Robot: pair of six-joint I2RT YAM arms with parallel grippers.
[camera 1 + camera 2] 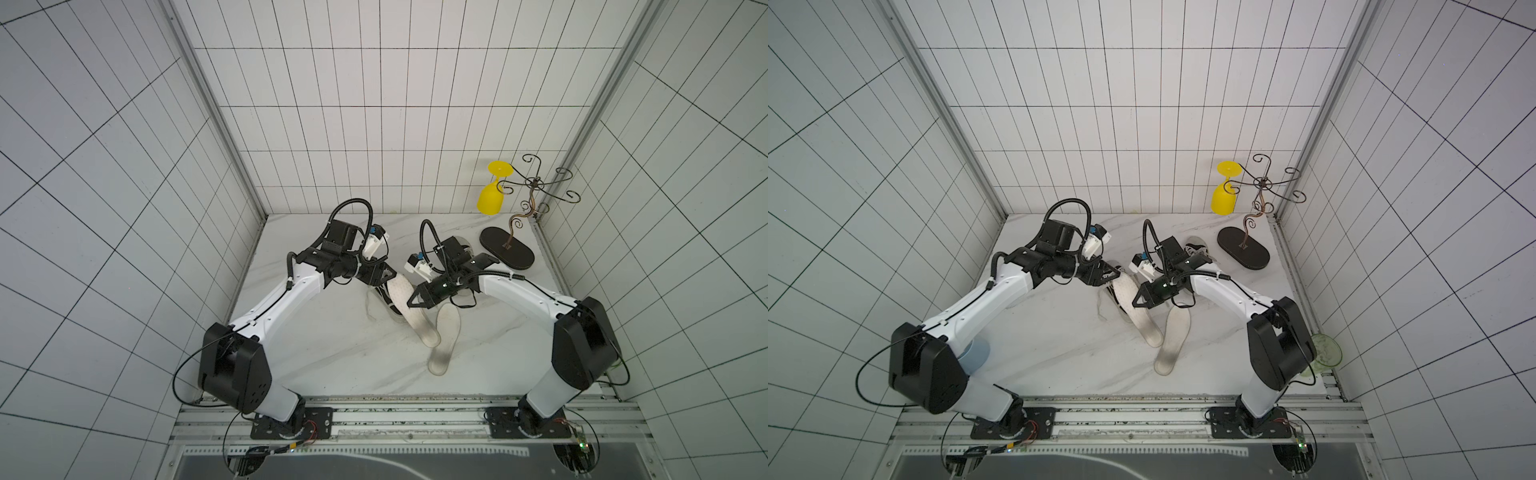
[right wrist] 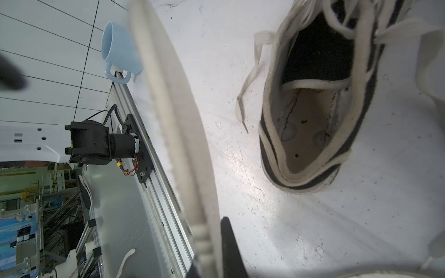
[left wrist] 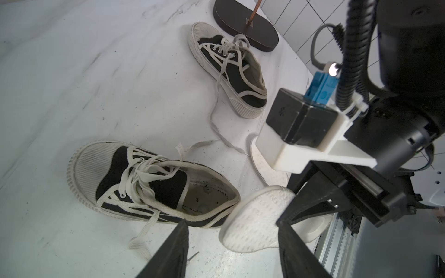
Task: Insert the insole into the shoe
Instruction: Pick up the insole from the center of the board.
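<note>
A white marbled tabletop (image 1: 316,345) boxed in by grid-lined tile walls (image 1: 104,166) is where I work. The insole (image 3: 255,223), white with a dotted fabric face, is pinched by its edge in my right gripper (image 1: 412,302), whose jaws are clamped tight on it. In both top views it runs from over the shoe (image 3: 144,185) toward the front rail. Its rounded end sits right at the shoe's heel collar, though I cannot tell whether it touches. The shoe is a black canvas sneaker with white trim, upright on its sole, its laces loose and trailing and its bare footbed showing. My left gripper (image 3: 232,223) hovers at that same end of the insole, its fingers (image 3: 173,250) spread apart and gripping nothing. A second insole (image 1: 446,336) lies flat on the table just beside the held one. A second shoe (image 3: 228,69) stands farther back, near the dark oval base of a wire rack (image 1: 519,257). A yellow glass (image 1: 490,199) hangs upside down from that rack. A pale blue mug (image 2: 118,48) sits at the table's edge near my left arm.
</note>
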